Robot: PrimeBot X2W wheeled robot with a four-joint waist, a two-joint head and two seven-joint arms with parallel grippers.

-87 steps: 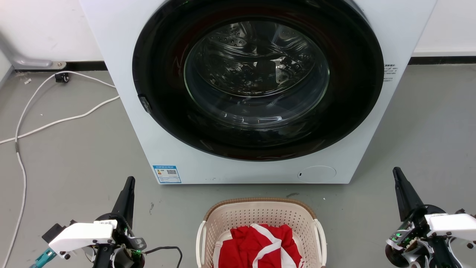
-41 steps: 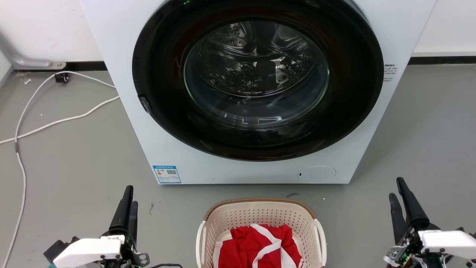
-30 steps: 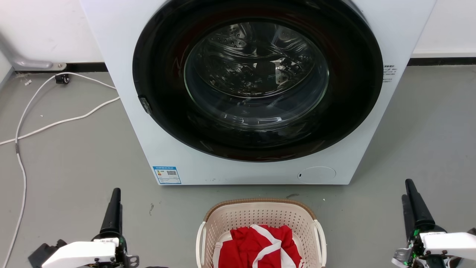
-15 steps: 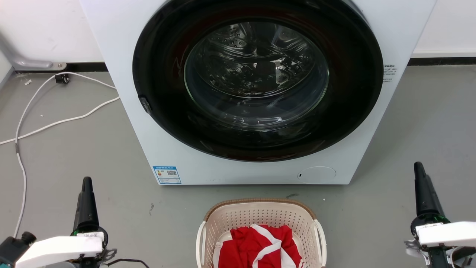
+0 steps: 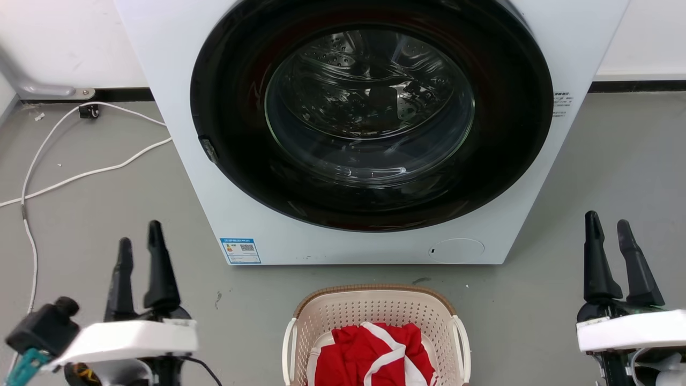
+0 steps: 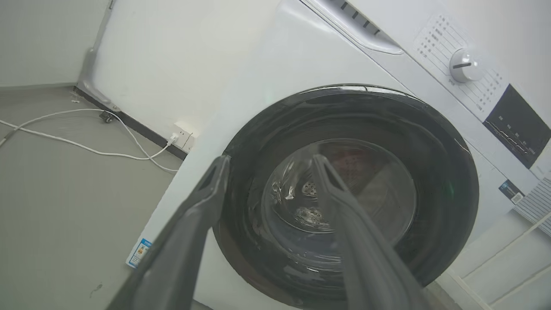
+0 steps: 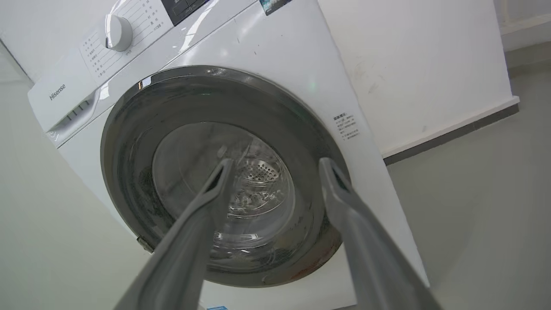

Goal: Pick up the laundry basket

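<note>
The laundry basket sits on the floor at the bottom centre of the head view, cream and perforated with a brown rim and white side handles. Red and white cloth lies in it. My left gripper stands open well to the basket's left, fingers pointing up the view and holding nothing. Off to the basket's right, my right gripper is open and empty too. In the wrist views the left gripper and the right gripper both face the washing machine with fingers spread.
A white washing machine with a dark round door stands right behind the basket. White cables trail over the grey floor at the left. A wall with a dark skirting runs behind.
Both grippers have turned so their two fingers show side by side, spread apart, and they reach higher in the head view. The basket has not moved.
</note>
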